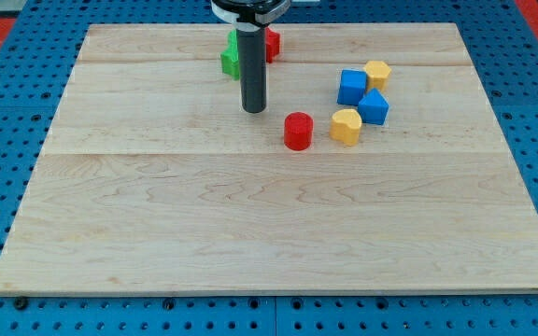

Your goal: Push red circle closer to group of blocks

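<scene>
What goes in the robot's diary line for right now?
my tip: up-left of red circle, apart | red circle: left of yellow block, small gap

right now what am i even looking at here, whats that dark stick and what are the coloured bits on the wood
There is one picture, from a single camera looking down at a wooden board on a blue pegboard. The dark stick is the end of my robot arm; it holds nothing and only pushes blocks with my tip. On the board lie a red circle, a group to its right of two yellow blocks and two blue blocks, and, at the view's top, a green block and another red block, partly hidden behind the rod. My tip sits up and to the left of the red circle, not touching it.
</scene>
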You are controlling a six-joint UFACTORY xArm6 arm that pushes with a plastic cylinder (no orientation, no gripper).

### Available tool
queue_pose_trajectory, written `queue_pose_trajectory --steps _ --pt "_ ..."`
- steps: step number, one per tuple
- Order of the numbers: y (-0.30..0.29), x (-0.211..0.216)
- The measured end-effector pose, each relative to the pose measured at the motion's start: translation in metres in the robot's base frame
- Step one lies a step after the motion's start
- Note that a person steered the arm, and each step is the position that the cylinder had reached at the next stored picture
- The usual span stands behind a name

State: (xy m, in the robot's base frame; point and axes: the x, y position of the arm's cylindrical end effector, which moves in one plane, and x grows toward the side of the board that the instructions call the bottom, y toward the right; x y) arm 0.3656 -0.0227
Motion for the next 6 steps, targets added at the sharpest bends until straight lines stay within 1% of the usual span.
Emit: queue_pose_trajectory --steps 2,3,4,5,6 --pt "0.022 0.003" --pt "0.026 0.029" --pt "0.05 0.05" --pt "0.013 0.074" --pt "0.004 0.128"
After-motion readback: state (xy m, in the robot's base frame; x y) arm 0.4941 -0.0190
